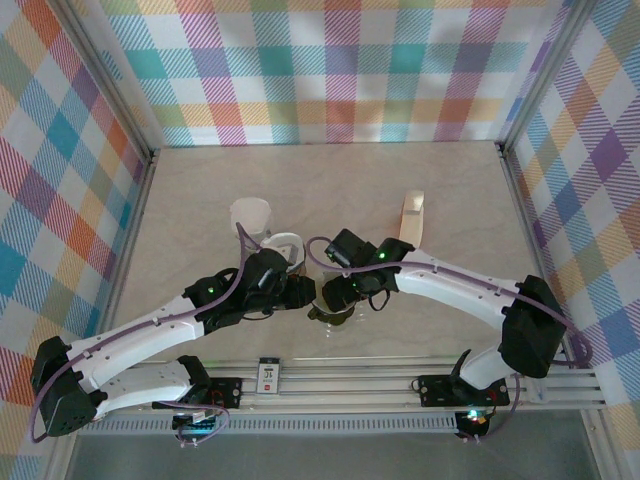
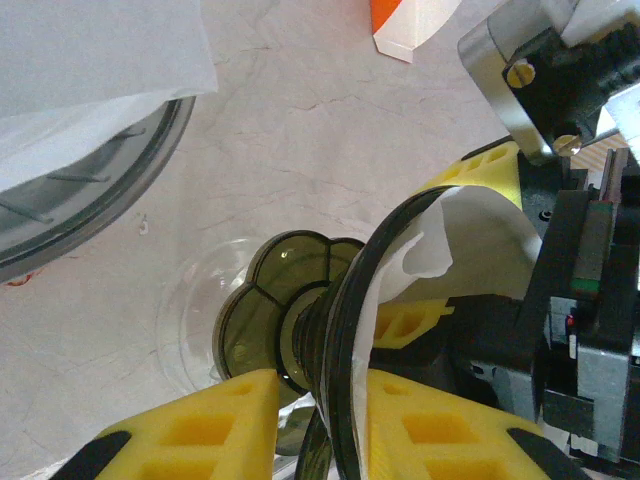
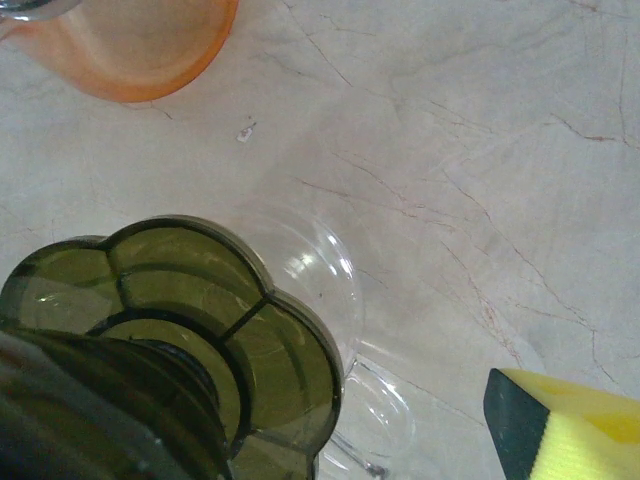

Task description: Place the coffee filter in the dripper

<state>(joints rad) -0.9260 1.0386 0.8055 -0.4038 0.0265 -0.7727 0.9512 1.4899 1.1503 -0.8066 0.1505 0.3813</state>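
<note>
The dark olive dripper [image 1: 330, 313] is held mouth up between both grippers, near the table's front middle. In the left wrist view its flower-shaped base [image 2: 270, 300] points away. My left gripper [image 2: 320, 390] is shut on its rim, one yellow finger on each side. The white paper filter [image 2: 450, 250] lies inside the dripper's mouth. My right gripper [image 2: 450, 240] reaches into that mouth with its yellow fingers apart, the filter between them. The right wrist view shows the dripper's base [image 3: 200, 300] and one yellow fingertip [image 3: 570, 430] well clear of it.
A clear glass server [image 3: 385, 410] stands on the table beneath the dripper. A round holder [image 2: 120, 190] with white filters sits to the left. An orange cup [image 3: 130, 45] and a white cup [image 1: 250, 215] stand farther back. Plaid walls enclose the table.
</note>
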